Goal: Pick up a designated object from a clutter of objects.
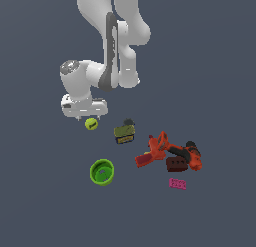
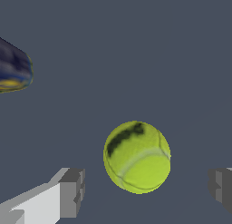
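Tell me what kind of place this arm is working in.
A simulated test scene, not a real room: a flat, featureless grey floor, a ball under the open gripper, and a cup and tools scattered loose.

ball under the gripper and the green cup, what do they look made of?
Small yellow-green ball: looks like matte felt, going by its pale curved tennis seam and dark smudge; render leaves it open. Bright green round cup: probably smooth plastic, uniform saturated colour, thin rim.
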`<action>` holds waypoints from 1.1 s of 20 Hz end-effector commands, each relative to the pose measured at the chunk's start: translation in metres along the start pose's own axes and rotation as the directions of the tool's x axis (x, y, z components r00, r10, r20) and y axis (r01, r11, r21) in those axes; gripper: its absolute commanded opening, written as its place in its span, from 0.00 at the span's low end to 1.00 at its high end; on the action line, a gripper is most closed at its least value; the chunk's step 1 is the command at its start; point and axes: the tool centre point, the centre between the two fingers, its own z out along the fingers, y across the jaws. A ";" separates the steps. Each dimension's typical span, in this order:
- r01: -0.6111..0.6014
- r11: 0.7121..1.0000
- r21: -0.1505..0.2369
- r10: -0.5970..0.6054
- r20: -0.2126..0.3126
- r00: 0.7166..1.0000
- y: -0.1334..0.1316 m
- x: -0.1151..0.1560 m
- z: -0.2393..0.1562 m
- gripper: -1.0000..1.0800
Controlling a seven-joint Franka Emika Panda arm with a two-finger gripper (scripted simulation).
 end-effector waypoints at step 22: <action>0.000 1.000 0.000 0.000 0.001 1.000 0.000 -0.002 0.042 0.00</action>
